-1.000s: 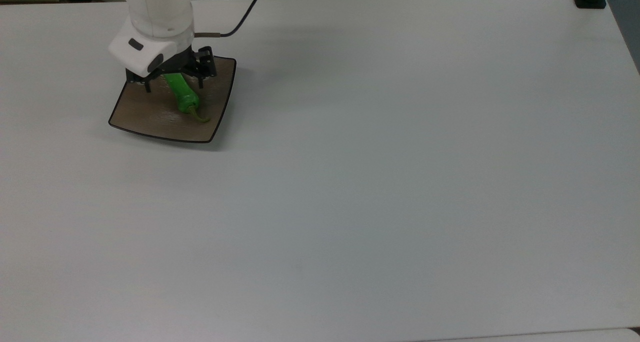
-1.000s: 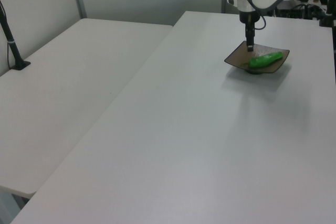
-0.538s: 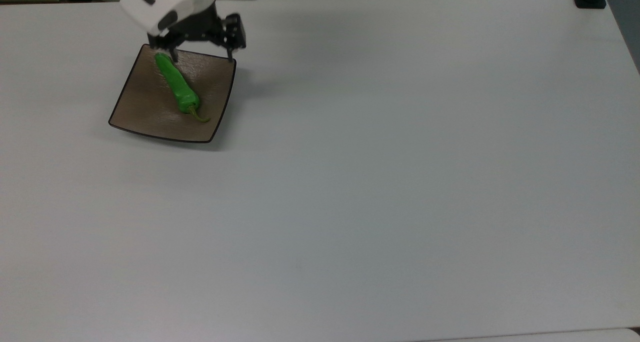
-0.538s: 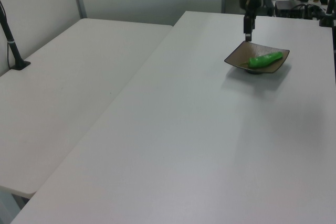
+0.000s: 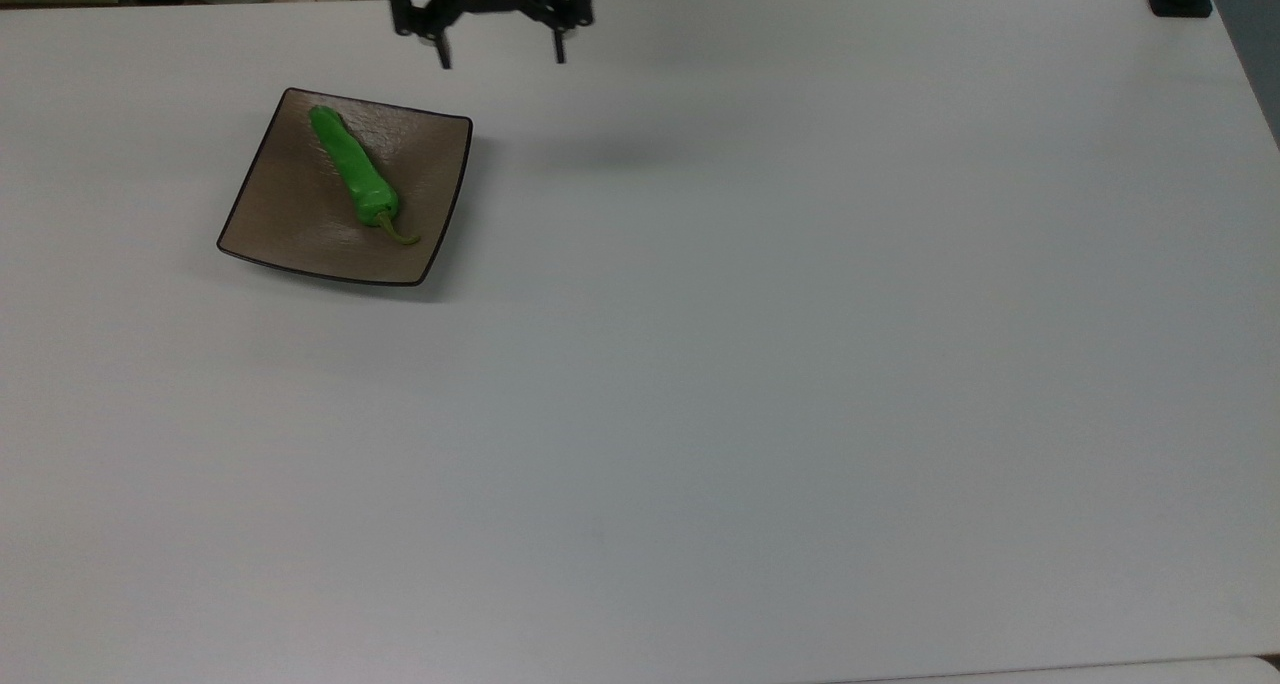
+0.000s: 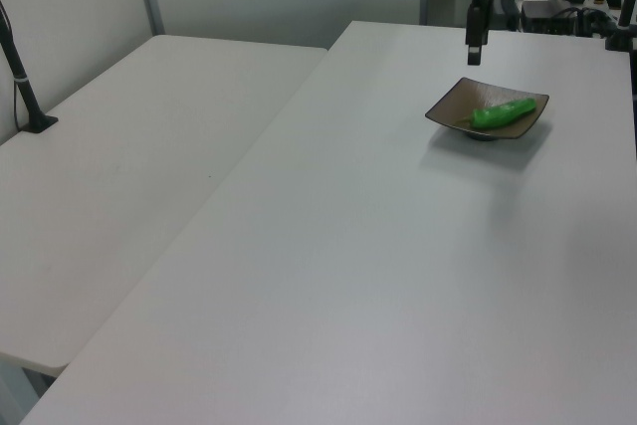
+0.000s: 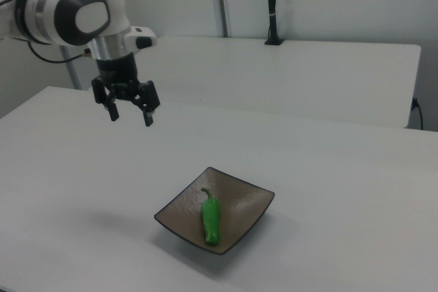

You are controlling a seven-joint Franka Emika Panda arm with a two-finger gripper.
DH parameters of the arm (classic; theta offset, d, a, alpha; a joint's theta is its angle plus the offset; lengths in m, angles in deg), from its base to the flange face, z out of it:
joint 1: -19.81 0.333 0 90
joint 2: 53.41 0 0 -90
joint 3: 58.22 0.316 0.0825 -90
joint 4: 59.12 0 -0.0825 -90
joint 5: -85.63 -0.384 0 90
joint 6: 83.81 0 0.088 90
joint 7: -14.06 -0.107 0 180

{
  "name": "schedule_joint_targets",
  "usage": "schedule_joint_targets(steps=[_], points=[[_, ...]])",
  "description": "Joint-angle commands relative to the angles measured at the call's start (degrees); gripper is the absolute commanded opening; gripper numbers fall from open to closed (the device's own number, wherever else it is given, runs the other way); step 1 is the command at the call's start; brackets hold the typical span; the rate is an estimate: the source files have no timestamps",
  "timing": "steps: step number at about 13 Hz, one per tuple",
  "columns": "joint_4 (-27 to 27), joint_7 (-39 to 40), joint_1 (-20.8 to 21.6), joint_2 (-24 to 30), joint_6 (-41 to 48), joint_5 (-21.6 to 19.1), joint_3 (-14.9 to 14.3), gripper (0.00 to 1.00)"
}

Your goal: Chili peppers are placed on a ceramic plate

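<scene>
On the ceramic plate (image 5: pixel 290 224): chili pepper (image 5: pixel 355 171) lying unmoved, stem toward 5 o'clock | gripper (image 5: pixel 500 61): fingers apart, empty, risen from plate's far edge to 1 o'clock, clear of plate.

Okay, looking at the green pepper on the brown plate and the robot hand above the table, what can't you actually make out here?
- The robot's black two-finger hand: in the top view the picture's upper edge cuts off its body and the arm.
- The bright green chili pepper: in the left view its stem is too small to make out.
- The square glossy brown ceramic plate: its underside is hidden where it meets the white table.
</scene>
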Motion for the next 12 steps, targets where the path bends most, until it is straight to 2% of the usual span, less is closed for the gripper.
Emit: schedule_joint_targets(steps=[1, 12], points=[[1.39, -5.30, -2.36, 0.31, -3.04, 0.20, 4.58, 1.00], [2.62, -5.04, -1.83, 0.49, -2.60, 0.20, 4.58, 1.00]])
